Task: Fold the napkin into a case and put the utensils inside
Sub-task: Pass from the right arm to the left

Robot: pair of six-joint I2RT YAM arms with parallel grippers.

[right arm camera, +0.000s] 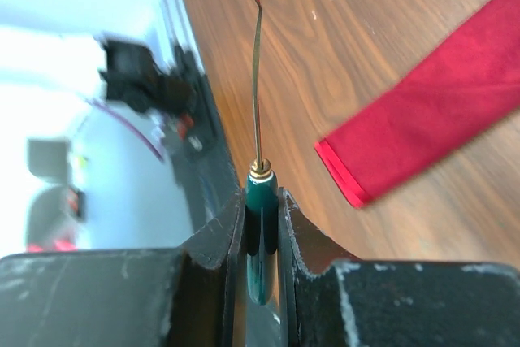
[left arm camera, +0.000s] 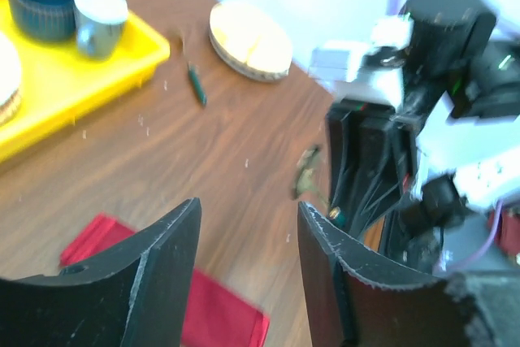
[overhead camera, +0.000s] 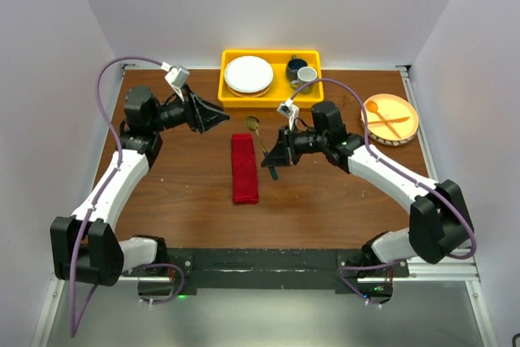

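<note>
Item one, nearest me: the napkin (overhead camera: 244,170) lies flat on the brown table (overhead camera: 179,193), between the two arms. I see it folded into a narrow red strip that runs away from me. I find nothing resting on it.

Item two: the right gripper (right arm camera: 262,205) hangs just to the right of the strip's far half. Its jaws are closed tight on the green handle (right arm camera: 262,241) of a gold spoon (overhead camera: 253,124). The thin shaft points away from the fingers, and the round bowl sits just beyond the far end of the cloth. I cannot tell whether the bowl touches the wood.

Item three: the left gripper (left arm camera: 248,225) is to the left of and beyond the strip, aimed toward the centre of the table. Its jaws stand partly apart with nothing between them. From its wrist camera I see the red cloth below and the right arm opposite.

Item four, far edge: a yellow tray (overhead camera: 272,103) holds a white plate (overhead camera: 249,75), a blue cup (overhead camera: 296,65) and a grey cup (overhead camera: 306,76). Off to the far right, a round dish (overhead camera: 406,132) carries orange utensils (overhead camera: 388,119).
</note>
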